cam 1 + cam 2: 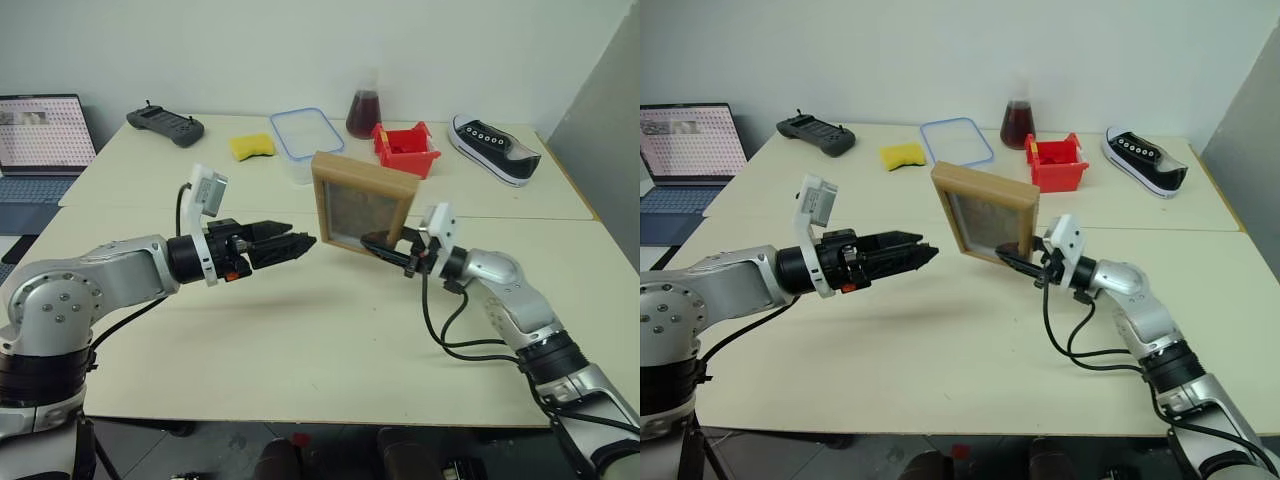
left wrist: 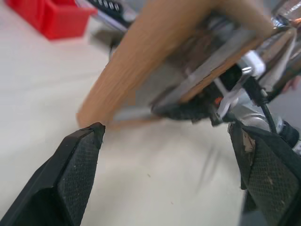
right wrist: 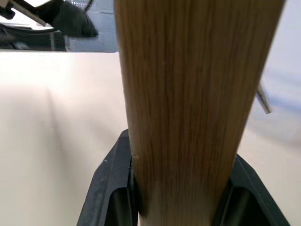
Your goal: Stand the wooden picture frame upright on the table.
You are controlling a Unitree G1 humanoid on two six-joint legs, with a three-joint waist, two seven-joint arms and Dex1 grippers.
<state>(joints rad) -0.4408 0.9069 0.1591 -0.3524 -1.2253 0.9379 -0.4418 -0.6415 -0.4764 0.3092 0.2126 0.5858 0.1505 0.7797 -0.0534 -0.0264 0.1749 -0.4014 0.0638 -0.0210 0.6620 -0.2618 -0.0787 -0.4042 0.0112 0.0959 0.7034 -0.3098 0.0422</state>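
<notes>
Frame upright, right gripper clamping its right side edge | left gripper spread wide, empty, just beside | risk: frame may topple on table if released before its stand bears

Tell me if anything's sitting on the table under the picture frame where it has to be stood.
Nothing visible is. The right gripper holds the wooden picture frame by its right side edge over a bare stretch of table. The clear container and red bin sit farther back.

Silver-grey arms; black textured fingers; white wrist blocks; looping black cables
</notes>
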